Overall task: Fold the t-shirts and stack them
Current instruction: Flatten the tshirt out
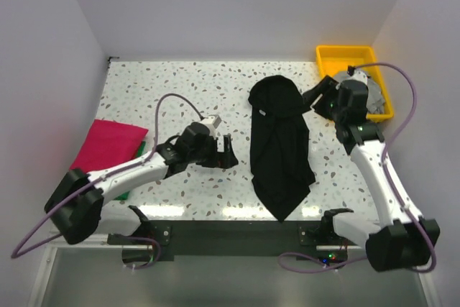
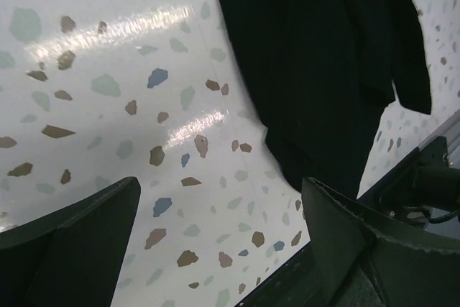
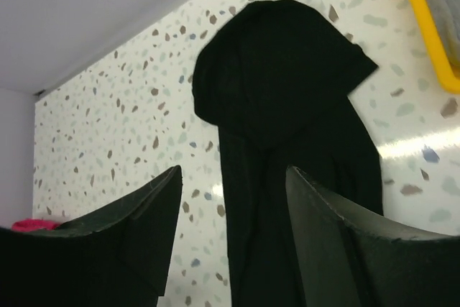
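Black t-shirt (image 1: 280, 145) lies on the speckled table (image 1: 180, 91), which fills most of the top view. The shirt sits just to the 3 o'clock side of centre, a long rumpled strip running 12 to 6, bunched and rounded at the 12 o'clock end and tapering to a point at the near edge. It is unfolded, and nothing rests on it. Magenta t-shirt (image 1: 108, 145) lies at the table's 9 o'clock edge, folded to a flat rectangle, well apart from the black one. Yellow tray (image 1: 345, 54) sits in the 1 o'clock corner with the grey t-shirt (image 1: 375, 97) lying in it, partly hidden by the right arm. Green t-shirt (image 1: 141, 149) shows only as a sliver under the magenta one's 3 o'clock side; cannot tell its fold. Left gripper (image 1: 228, 150) is near the black shirt's 9 o'clock edge with a strip of bare table between them; its jaws are spread wide and grasp nothing. Right gripper (image 1: 316, 98) is at the shirt's 2 o'clock shoulder, just beside the cloth; its wrist view shows jaws parted with no cloth between the fingers (image 3: 144, 228).
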Robot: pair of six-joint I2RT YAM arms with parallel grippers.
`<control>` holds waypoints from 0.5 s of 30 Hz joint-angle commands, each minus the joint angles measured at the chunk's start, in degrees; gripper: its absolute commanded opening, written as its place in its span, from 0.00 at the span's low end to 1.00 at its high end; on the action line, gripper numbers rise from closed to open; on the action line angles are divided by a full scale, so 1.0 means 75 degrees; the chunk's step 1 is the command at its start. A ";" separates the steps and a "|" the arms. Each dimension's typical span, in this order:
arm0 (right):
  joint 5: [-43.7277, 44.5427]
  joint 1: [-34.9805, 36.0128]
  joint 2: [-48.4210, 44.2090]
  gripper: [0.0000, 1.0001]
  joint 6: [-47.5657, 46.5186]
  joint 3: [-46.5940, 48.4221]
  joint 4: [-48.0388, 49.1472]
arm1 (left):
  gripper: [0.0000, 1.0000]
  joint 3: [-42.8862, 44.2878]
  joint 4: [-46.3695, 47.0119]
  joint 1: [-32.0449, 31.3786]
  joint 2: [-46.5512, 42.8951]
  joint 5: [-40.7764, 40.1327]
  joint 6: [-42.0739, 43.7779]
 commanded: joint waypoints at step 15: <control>0.0813 0.0032 -0.2578 0.51 -0.0292 -0.4383 -0.0144 | 0.63 0.2631 0.1422 -0.1237 0.4474 -0.0621 -0.0981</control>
